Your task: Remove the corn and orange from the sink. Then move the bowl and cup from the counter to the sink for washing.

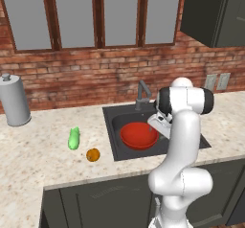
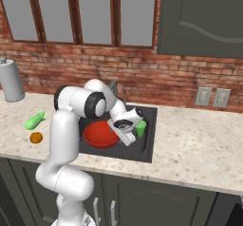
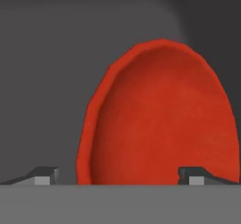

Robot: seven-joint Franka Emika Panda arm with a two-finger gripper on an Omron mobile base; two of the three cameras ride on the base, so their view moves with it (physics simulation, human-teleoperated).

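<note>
The red bowl [image 1: 139,135] [image 2: 99,136] [image 3: 160,119] lies inside the dark sink [image 1: 108,121] [image 2: 149,146]. A green cup [image 2: 141,128] stands in the sink's right part, just beside my hand. My gripper [image 2: 128,136] [image 3: 118,176] hangs low over the basin between bowl and cup, jaws wide open with nothing between them. In the hand view its two fingertips [image 3: 47,175] frame the bowl's rim. The green corn [image 1: 73,138] [image 2: 34,121] and the orange [image 1: 93,154] [image 2: 36,137] rest on the counter left of the sink.
A dark faucet [image 1: 142,94] rises behind the basin. A silver canister [image 1: 14,101] [image 2: 9,81] stands at the counter's far left against the brick wall. Dark cabinets [image 2: 204,16] hang above the right side. Wall outlets [image 2: 212,97] sit right of the sink.
</note>
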